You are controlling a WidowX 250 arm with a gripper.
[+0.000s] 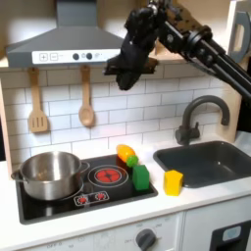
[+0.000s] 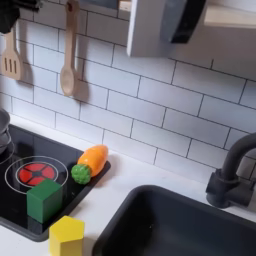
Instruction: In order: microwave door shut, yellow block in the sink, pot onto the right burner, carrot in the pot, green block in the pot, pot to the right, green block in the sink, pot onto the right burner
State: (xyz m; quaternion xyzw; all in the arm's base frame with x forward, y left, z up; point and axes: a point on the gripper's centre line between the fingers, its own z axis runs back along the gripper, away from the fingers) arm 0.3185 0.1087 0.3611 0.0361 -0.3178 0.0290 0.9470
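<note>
One yellow block (image 2: 66, 235), one green block (image 2: 44, 199), one carrot (image 2: 90, 162), one pot (image 1: 49, 175); tool (image 1: 127, 75) (grip state unclear) high.

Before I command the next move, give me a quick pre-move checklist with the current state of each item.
1. Gripper clear of the counter items: ok, it hangs high in front of the tiled wall in the first exterior view.
2. Gripper carrying nothing: cannot tell, its fingertips are dark and blurred.
3. Yellow block reachable: ok, it sits on the white counter between the stove and the sink, not yet in the basin.
4. Sink basin free: ok, nothing seen inside it.
5. Pot on the right burner: not ok, it sits on the first exterior view's left side of the cooktop.
6. Carrot and green block outside the pot: ok, both lie by the red burner.
</note>
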